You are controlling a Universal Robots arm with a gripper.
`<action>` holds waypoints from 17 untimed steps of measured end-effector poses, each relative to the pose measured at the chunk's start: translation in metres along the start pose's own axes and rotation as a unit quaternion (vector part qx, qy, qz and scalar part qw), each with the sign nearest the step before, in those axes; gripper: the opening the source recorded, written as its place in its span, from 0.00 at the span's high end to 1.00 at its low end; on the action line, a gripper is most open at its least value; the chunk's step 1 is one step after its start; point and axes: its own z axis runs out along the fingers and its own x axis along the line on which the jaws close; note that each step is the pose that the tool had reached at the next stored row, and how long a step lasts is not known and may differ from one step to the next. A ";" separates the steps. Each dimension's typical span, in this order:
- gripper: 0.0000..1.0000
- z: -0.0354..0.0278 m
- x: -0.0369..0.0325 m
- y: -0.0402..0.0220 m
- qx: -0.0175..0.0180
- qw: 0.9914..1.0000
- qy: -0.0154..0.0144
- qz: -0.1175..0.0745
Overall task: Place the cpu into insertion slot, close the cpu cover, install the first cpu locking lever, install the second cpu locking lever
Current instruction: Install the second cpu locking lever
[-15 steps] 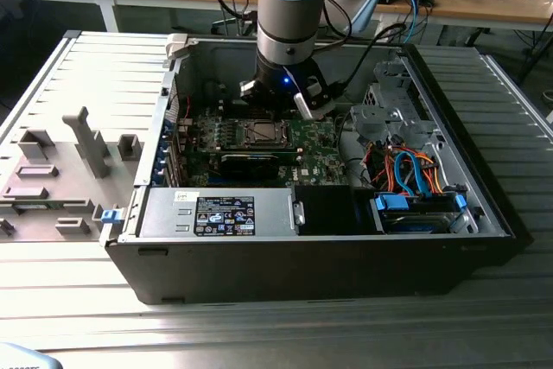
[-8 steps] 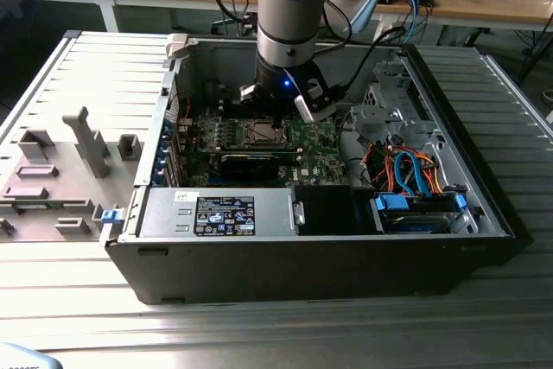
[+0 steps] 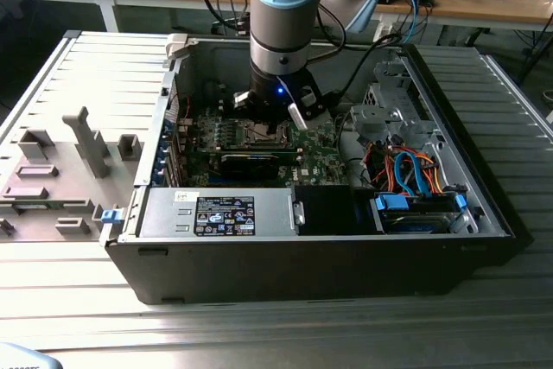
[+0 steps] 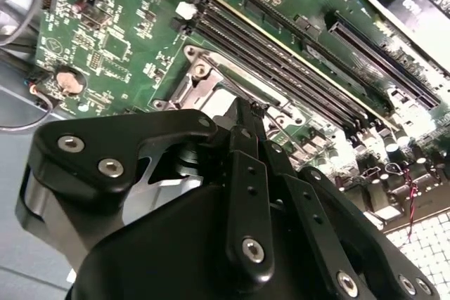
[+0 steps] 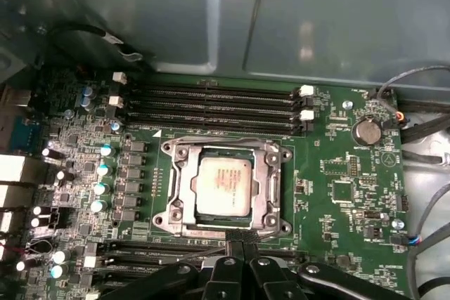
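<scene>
The dull silver-grey square cpu (image 5: 223, 185) sits in the silver-rimmed insertion slot (image 5: 275, 151), thin silvery cpu cover (image 5: 264, 198) framing its edges. The black gripper (image 5: 239, 238) stands at the socket's 6 o'clock edge, its tips together and holding nothing.

The arm (image 3: 278, 6) drops near-vertically from the far side of the scene, its wrist pointing straight down. Its black end effector (image 5: 238, 238) hangs low at the wrist's tip, its fingertips (image 4: 251, 114) drawn together into a narrow point with nothing between them.

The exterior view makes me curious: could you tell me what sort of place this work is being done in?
Probably a robotics lab or electronics workshop: an open computer case lies on a ridged metal table, a wooden workbench behind carries cables and parts, and the tool hangs over the cpu.
</scene>
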 end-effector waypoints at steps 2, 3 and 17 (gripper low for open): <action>0.89 0.0021 0.0038 -0.0003 0.000 1.000 0.000 0.000; 0.89 0.0029 0.0049 -0.0004 0.000 1.000 0.000 0.000; 0.89 0.0172 0.0245 -0.0026 0.000 1.000 0.000 0.000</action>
